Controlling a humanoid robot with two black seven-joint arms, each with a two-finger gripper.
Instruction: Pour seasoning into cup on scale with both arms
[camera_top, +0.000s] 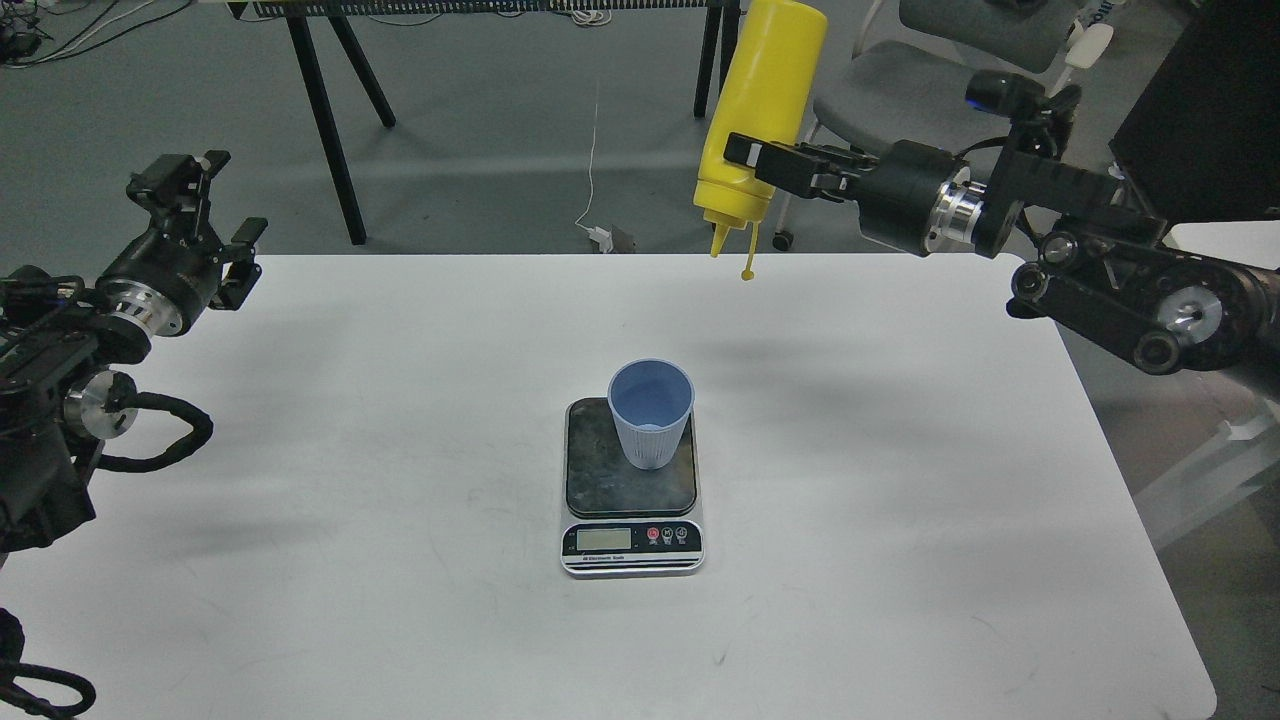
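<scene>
Seasoning (760, 110): one, inverted, clamped by right end effector (770, 165); one cup (650, 412) on one scale (630, 500); left end effector (205, 215) empty, spread.

A white table (300, 500) fills the near view. Behind it, black table legs (320, 120) stand on the grey floor (500, 120), a white cable (594, 150) hangs down, and a grey office chair (900, 90) stands at right.

The seasoning bottle's (760, 110) base is cut off by the top edge; the scale's (632, 490) display is unreadable.

A single head view looks forward and down from above the near edge of the white table (900, 500), at middling range.
</scene>
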